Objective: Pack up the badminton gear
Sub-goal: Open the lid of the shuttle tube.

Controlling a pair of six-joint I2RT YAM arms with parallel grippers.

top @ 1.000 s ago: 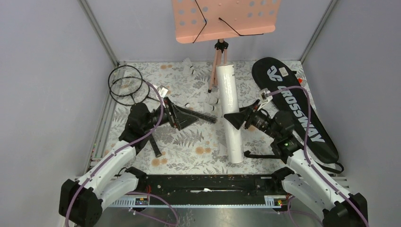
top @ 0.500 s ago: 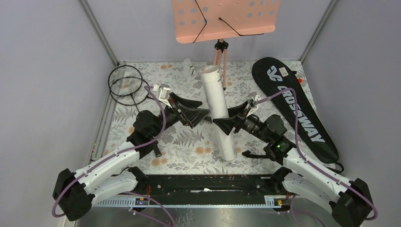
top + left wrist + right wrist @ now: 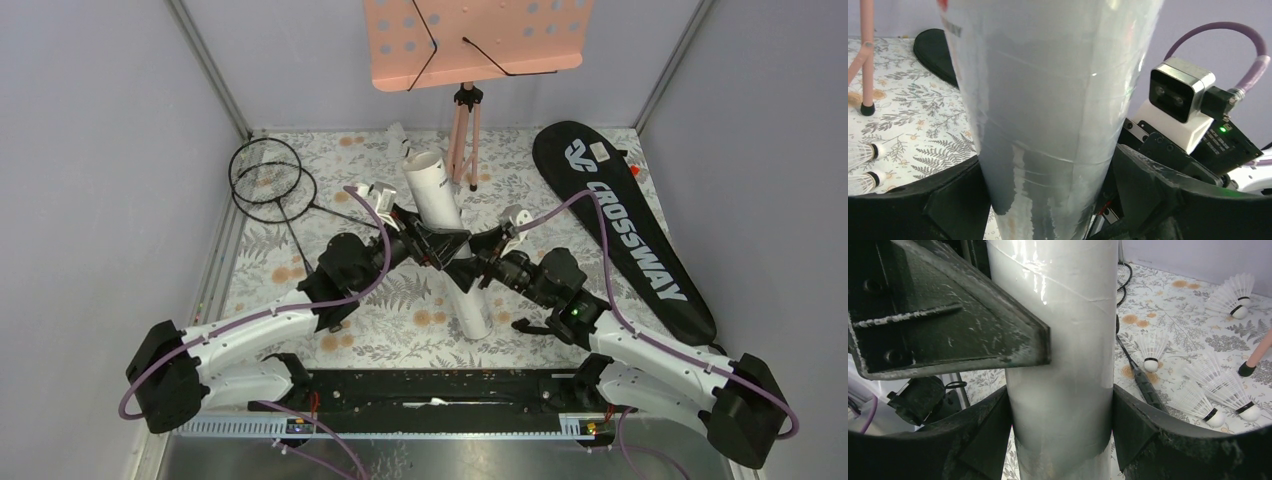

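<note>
Right fingers (image 3: pixel 1158 435) part-spread, clamped on both sides of white tube (image 3: pixel 432 190). Left fingers (image 3: pixel 953 205) spread wide, flanking same tube just above; pressing or not, cannot tell. Tube tilted, near upright, mid-bench (image 3: pixel 420 325); contents not visible. Shuttlecocks (image 3: pixel 1150 352) loose on bench. CROSSWAY bag (image 3: pixel 625 230) flat at right. Rackets (image 3: pixel 265 180) far left.

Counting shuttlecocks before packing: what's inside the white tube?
The white tube shows only a pale interior at its open upper end; deeper down its wall hides everything. Several shuttlecocks lie outside on the table.
</note>
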